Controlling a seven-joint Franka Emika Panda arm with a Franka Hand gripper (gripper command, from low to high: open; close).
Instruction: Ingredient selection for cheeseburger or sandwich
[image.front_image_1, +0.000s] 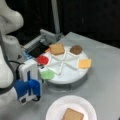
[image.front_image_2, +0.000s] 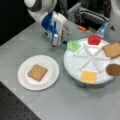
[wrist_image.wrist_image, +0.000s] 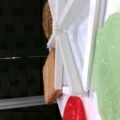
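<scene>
Toast square (image.front_image_2: 37, 72) alone on my plate (image.front_image_2: 23, 81); tray (image.front_image_2: 75, 63) holds lettuce (image.front_image_2: 73, 45), tomato (image.front_image_2: 94, 39), cheese (image.front_image_2: 88, 77), patty (image.front_image_2: 113, 69), second toast (image.front_image_2: 112, 50). Gripper (image.front_image_2: 55, 41) beside lettuce edge, open and empty.

The rounded, glossy white plastic robot arm (image.front_image_1: 8, 37) is showing smooth, bulbous link shells with soft grey shading at the joints in both front views. A thin black cable (image.front_image_1: 11, 63) is running down along its side toward the wrist in a front view. The boxy white gripper (image.front_image_1: 28, 96) is wearing bright blue plastic covers over its lower half, with a narrow blue stripe running along the white housing above them. In a front view the same white and blue body (image.front_image_2: 53, 43) is showing a grey tip at its end.
</scene>
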